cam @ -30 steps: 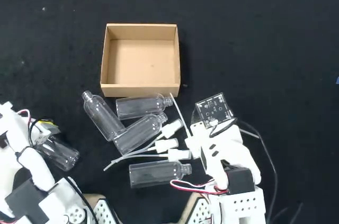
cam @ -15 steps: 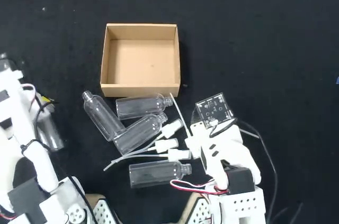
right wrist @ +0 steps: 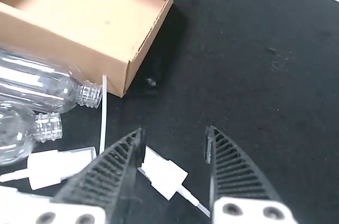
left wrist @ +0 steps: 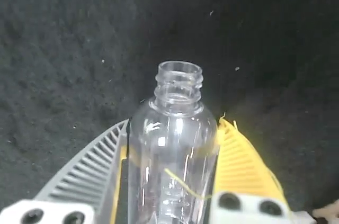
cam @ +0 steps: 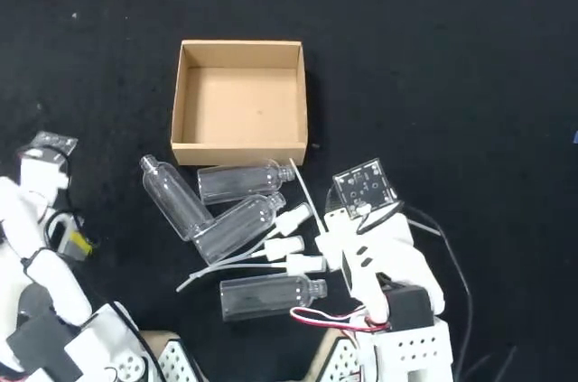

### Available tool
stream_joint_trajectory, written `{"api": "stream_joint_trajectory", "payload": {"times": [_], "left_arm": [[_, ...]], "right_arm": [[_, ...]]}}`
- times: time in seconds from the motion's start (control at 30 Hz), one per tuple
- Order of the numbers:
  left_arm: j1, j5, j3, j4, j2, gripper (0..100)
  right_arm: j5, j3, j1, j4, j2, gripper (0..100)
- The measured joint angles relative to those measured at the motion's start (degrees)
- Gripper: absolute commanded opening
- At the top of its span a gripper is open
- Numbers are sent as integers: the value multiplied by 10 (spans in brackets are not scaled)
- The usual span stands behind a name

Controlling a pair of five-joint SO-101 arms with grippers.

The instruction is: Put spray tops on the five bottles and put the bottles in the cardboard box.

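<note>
An open-necked clear bottle (left wrist: 174, 144) stands between the grey and yellow fingers of my left gripper (left wrist: 174, 123), which is shut on it above the black mat. That arm (cam: 36, 219) is at the table's left edge. Several more capless bottles (cam: 237, 227) lie in front of the empty cardboard box (cam: 239, 152). White spray tops (cam: 291, 244) with thin tubes lie just right of them. My right gripper (right wrist: 174, 131) hangs open over one spray top (right wrist: 164, 172), near the box's (right wrist: 135, 60) front right corner. In the high view the right gripper (cam: 332, 228) is beside the tops.
Black cloth covers the whole table (cam: 452, 84). The right arm's base and cables (cam: 397, 319) are at the front edge. A long white tube (cam: 305, 188) lies loose by the box corner. Open room lies to the right and behind the box.
My left arm has shut its gripper on the bottle at the front left, turning the wrist. The right arm has stayed still.
</note>
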Motion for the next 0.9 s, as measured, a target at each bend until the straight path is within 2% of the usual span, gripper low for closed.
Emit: {"api": "stream_joint_trajectory", "payload": {"times": [0.1, 0.13, 0.3, 0.53, 0.77, 0.9], "left_arm": [[-21, -8, 12, -18, 0, 343], [-28, -8, 13, -20, 0, 361], [-60, -11, 14, -22, 0, 332], [-62, -12, 14, -28, 0, 330], [-62, -12, 59, -91, 0, 329], [-65, -12, 70, -99, 0, 328]], "right_arm": [[0, 0, 0, 0, 0, 169], [0, 0, 0, 0, 0, 169], [0, 0, 0, 1, 0, 169], [0, 0, 0, 1, 0, 169], [0, 0, 0, 1, 0, 169], [0, 0, 0, 1, 0, 169]]}}
